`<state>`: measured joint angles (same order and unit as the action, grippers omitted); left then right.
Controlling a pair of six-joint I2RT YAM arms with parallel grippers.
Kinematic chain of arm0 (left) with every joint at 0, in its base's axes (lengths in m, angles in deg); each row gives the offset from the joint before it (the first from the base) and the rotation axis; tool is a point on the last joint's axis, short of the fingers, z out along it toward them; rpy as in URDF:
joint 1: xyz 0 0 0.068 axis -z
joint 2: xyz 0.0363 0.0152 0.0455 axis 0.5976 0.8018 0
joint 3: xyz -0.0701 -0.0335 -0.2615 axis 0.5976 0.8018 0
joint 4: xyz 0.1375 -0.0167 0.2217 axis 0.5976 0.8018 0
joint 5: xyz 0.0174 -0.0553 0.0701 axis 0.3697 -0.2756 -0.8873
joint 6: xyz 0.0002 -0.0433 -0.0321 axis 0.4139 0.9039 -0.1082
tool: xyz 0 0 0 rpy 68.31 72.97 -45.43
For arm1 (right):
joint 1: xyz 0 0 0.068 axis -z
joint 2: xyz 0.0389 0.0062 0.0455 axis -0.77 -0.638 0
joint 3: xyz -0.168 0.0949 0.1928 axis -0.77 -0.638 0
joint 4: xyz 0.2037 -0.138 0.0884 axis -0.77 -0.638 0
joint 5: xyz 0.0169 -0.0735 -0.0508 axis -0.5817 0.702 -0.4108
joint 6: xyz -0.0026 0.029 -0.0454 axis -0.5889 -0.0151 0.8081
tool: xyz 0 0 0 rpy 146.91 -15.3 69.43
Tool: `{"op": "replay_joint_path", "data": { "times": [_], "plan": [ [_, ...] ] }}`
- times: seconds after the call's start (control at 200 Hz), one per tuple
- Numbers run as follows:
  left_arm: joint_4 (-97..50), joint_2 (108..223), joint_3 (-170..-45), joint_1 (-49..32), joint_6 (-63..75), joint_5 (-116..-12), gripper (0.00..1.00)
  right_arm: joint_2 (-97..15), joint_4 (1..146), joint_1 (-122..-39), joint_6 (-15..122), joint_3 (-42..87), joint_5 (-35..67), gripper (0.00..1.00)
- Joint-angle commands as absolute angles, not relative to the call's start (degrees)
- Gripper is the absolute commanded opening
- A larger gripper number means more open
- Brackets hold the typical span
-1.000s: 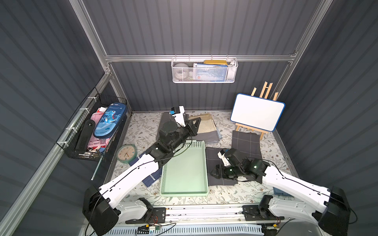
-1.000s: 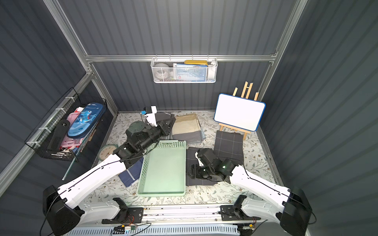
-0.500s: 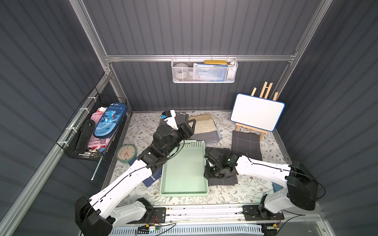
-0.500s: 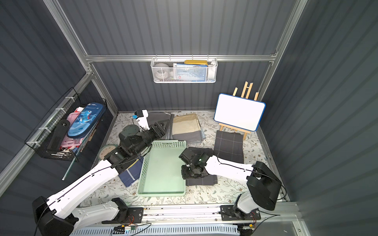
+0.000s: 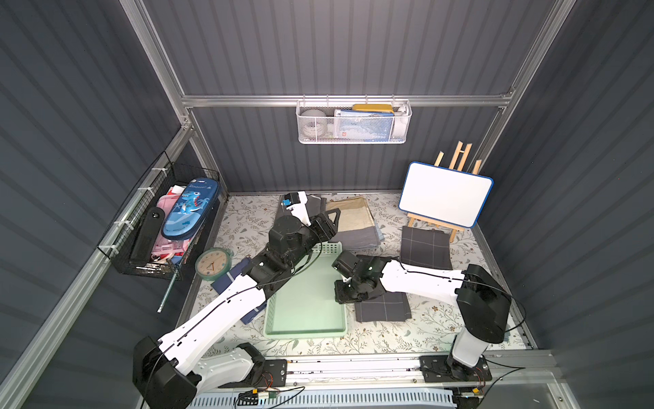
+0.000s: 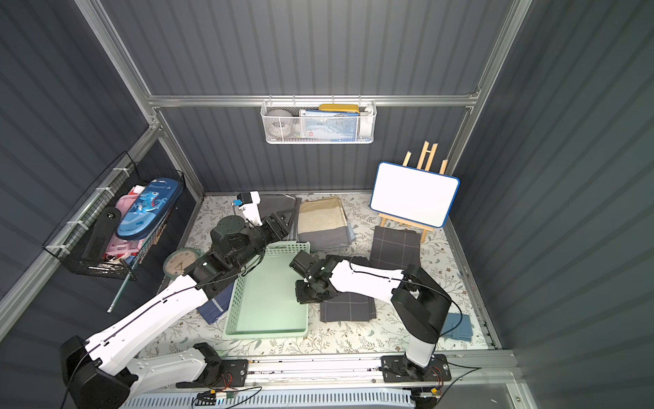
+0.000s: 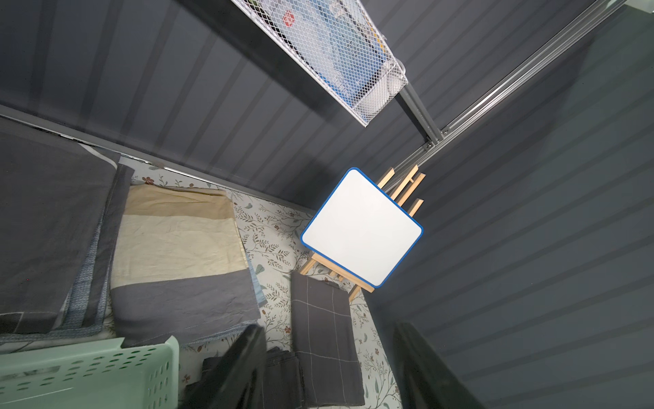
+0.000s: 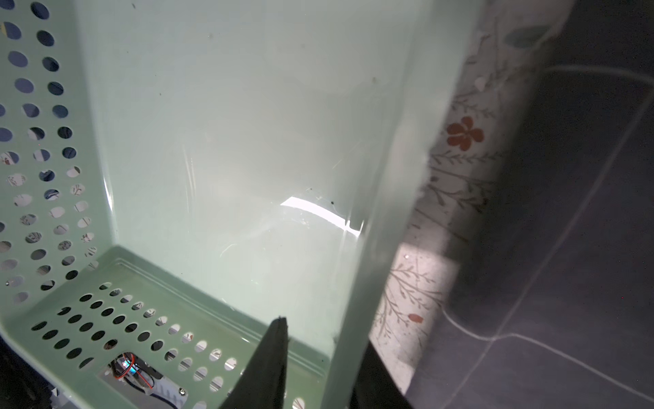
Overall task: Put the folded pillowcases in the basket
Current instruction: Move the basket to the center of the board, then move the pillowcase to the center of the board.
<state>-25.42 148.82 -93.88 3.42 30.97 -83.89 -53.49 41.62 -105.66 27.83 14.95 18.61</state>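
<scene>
While the basket sits empty on the worktop, the checked grey pillowcase lies just beside it at 3 o'clock, not yet lifted. The right fingers pinch the basket's 3 o'clock wall, and the left fingers gape empty at 12 o'clock.

Light came down from above, and both top views were bright and sharp. The whiteboard shone very white against the dark walls. The frame posts leaned outward near the picture edges. From my left wrist the folded cloths looked clear, but my left jaws were dark and fuzzy. From my right wrist a white streak of glare sat on the shiny floor of the basket. Its near wall was blurry, and so was the checked cloth. A small bright patch lay on the counter between shadows. My right jaws looked black and soft.
</scene>
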Motion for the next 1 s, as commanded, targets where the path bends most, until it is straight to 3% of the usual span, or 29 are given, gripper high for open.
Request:
{"op": "replay_joint_path", "data": {
  "times": [0.0,0.135,0.35,0.43,0.555,0.77,0.946,0.996],
  "plan": [
    [-25.86,149.90,-95.69,3.20,29.03,-83.13,0.62,-53.66,41.42,-105.99,27.22,15.57,17.71,0.33],
    [-27.15,151.90,-95.73,3.19,29.41,-81.70,0.62,-48.81,40.11,-105.97,26.82,12.43,19.52,0.45],
    [-23.68,161.59,-100.83,3.94,30.25,-79.52,0.61,-32.78,27.71,-104.11,29.52,8.11,34.88,0.60],
    [-21.69,164.60,-103.70,4.58,30.22,-79.41,0.61,-26.66,25.25,-100.95,30.20,4.31,39.04,0.62],
    [-21.13,168.54,-106.10,5.87,30.98,-78.58,0.61,-21.42,26.41,-90.60,31.90,-3.04,35.40,0.64],
    [-18.17,179.86,-113.87,6.62,32.87,-70.49,0.63,-26.70,25.26,-83.81,33.02,-4.39,34.12,0.66],
    [-6.99,188.94,-122.82,7.65,32.35,-75.85,0.61,-29.98,24.63,-81.89,32.30,-7.58,32.42,0.70],
    [-2.92,191.55,-124.87,7.79,33.00,-76.85,0.55,-29.56,25.80,-81.64,31.75,-9.16,32.07,0.70]
  ]
}}
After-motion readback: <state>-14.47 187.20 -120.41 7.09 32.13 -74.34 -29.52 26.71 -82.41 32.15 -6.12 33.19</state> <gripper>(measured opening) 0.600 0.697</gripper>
